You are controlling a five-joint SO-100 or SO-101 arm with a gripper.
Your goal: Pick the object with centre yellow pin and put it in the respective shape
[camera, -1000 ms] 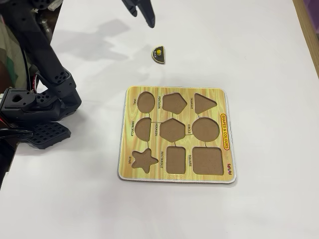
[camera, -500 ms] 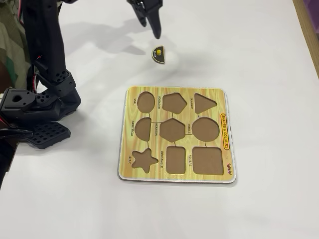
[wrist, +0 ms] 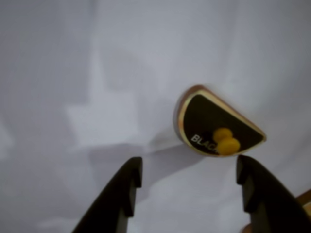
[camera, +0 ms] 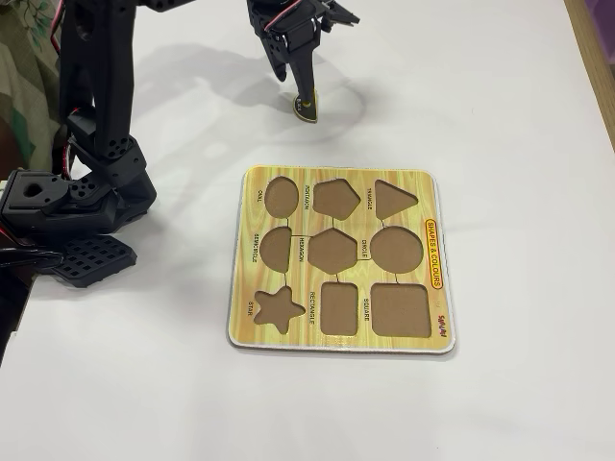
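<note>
The arm rises from its base at the left of the fixed view and reaches across to the far side of the white worktop (camera: 519, 115), its end effector (camera: 306, 96) pointing steeply down. The fingers are spread and grasp nothing; in the wrist view the two dark fingertips (wrist: 129, 182) frame open worktop. The black semicircle piece (wrist: 214, 124) with its yellow knob (wrist: 226, 141) lies flat just beyond them, nearer the right finger, apart from both. The puzzle board (camera: 341, 261) sits well apart from the piece, its semicircle cutout (camera: 276, 247) empty.
</note>
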